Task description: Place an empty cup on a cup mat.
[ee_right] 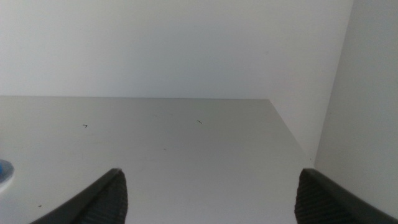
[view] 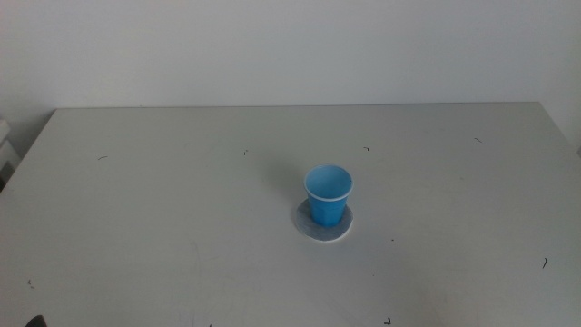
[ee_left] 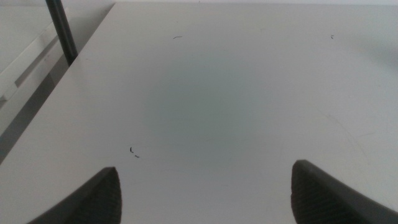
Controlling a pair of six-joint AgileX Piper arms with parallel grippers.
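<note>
- Cup (view: 328, 194) is standing upright, mouth up and looking empty inside, a little past table centre toward 4 o'clock in the middle view.
- It sits on the cup mat (view: 320, 232), not dead centre though: the grey disc sticks out more on the 7 o'clock side, so the cup is parked toward the mat's 1 o'clock edge. Base looks fully on the mat as far as we can tell.
- Its long axis runs straight up and down, no tilt we can see.
- From these frames we'd call the placing done; nothing is holding the cup.
- The table (view: 136, 227) around it is plain pale grey with a few tiny dark specks.
- Left gripper (ee_left: 205, 190) hangs over bare tabletop near the table's left edge, jaws spread wide with nothing between them. No cup in its view at all.
- Right gripper (ee_right: 211, 193) also has its jaws wide apart and empty, facing the far wall and corner. There's a sliver of blue and white at the edge of its view; we'd guess that's the cup and mat, but it's too small to say for sure.
- If a nudge to centre the cup were wanted, we'd bet on the right arm being nearer, since the cup sits right of centre and only that wrist view catches a hint of it. The cup lies off to the side of those jaws, not between them.
</note>
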